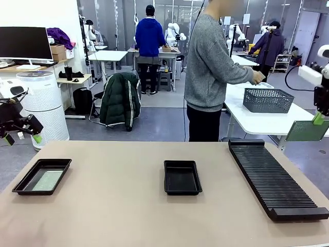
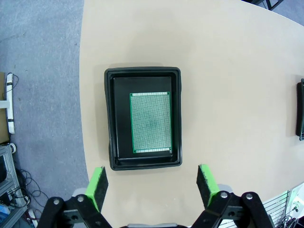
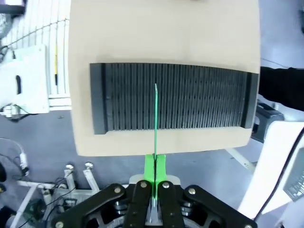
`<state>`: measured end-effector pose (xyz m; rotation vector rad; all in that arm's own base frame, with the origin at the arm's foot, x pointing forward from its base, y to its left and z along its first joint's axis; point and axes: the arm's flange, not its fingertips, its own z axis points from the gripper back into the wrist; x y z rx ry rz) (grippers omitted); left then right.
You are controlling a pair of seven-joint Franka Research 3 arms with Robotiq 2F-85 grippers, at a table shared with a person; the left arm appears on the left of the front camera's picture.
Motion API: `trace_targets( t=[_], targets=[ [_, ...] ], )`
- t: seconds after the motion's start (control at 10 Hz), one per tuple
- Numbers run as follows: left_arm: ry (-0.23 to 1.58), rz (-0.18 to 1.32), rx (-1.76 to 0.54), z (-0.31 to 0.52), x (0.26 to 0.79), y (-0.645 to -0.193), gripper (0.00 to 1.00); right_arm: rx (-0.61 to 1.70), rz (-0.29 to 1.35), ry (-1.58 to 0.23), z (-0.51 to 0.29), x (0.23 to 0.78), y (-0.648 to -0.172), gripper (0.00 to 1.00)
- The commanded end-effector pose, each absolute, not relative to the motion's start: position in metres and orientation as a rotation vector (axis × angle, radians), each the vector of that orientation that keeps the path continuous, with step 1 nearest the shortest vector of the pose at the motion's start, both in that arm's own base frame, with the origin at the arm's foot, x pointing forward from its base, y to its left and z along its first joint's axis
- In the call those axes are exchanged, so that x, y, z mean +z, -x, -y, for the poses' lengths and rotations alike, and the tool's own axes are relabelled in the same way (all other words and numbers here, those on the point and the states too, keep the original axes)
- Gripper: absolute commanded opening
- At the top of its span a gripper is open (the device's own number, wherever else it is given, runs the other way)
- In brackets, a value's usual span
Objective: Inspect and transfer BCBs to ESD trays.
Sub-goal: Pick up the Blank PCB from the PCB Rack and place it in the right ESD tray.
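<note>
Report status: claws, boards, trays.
Left claw open, raised clear of left tray, one BCB flat inside. Right claw shut on second BCB, edge-on, pointing at slotted rack. Middle tray empty. No obstruction seen.

Quantities as seen:
ESD trays: 2 (left tray [image 1: 31, 192], centre tray [image 1: 182, 192]).
BCBs: 2 (first BCB [image 2: 150, 122] in left tray, second BCB [image 1: 307, 130] in right gripper [image 1: 318, 119]).
Grippers: 2, including left gripper [image 2: 154, 183].
Ribbed slotted rack [image 1: 275, 180]: 1.
Grey mesh basket [image 1: 268, 100] on far white table [image 1: 252, 121]: 1.
</note>
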<state>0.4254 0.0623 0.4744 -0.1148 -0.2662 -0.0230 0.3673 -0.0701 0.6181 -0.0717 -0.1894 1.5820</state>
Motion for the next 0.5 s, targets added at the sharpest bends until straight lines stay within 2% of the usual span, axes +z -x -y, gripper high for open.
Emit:
trace_targets(
  t=[0.0, 0.4],
  targets=[
    [0.107, 0.271, -0.022, -0.064, 0.473, -0.426, 1.00, 1.559, 0.201, 0.001, 0.071, 0.638, -0.379, 0.01],
    [0.107, 0.271, -0.022, -0.064, 0.473, -0.426, 1.00, 1.537, 0.234, -0.040, 0.075, 0.652, -0.376, 0.01]
  ],
)
